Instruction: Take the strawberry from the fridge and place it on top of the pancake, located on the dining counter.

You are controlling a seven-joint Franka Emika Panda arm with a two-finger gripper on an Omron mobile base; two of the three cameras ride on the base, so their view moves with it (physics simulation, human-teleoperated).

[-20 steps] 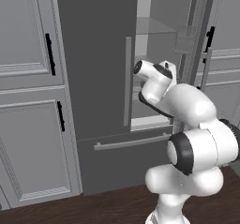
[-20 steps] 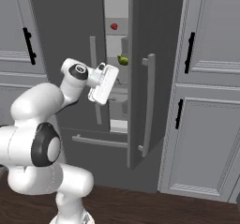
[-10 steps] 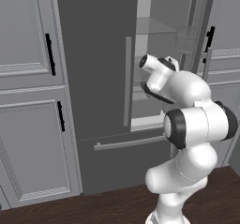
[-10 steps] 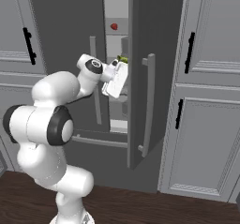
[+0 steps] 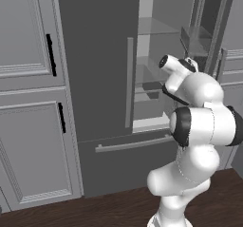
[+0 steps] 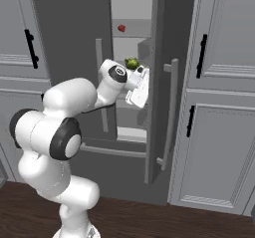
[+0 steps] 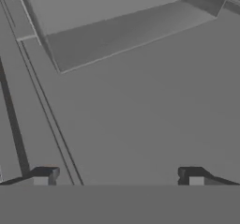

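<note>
The fridge [image 6: 74,28] stands with its right door [image 6: 162,58] ajar, showing a narrow strip of pale interior. The strawberry [image 6: 121,28] is a tiny red dot on an upper glass shelf. My gripper [image 6: 141,84] is at the door gap, below the strawberry and just under a green round fruit [image 6: 131,63]. In the hand view the gripper [image 7: 118,176] is open, its fingertips [image 7: 44,175] wide apart with nothing between them, facing a grey inner wall and a shelf bin [image 7: 122,26]. The pancake and the dining counter are out of view.
Light grey panelled cabinets with black handles flank the fridge on the left [image 5: 28,79] and the right [image 6: 224,107]. Long silver handles run down both doors [image 5: 129,81] [image 6: 173,112], and the bottom drawer has a horizontal handle [image 5: 133,143]. A dark wood floor [image 6: 149,217] lies below.
The arm has stretched forward and carried the hand to the right, from in front of the left door up to the door gap. The jaws have stayed open.
</note>
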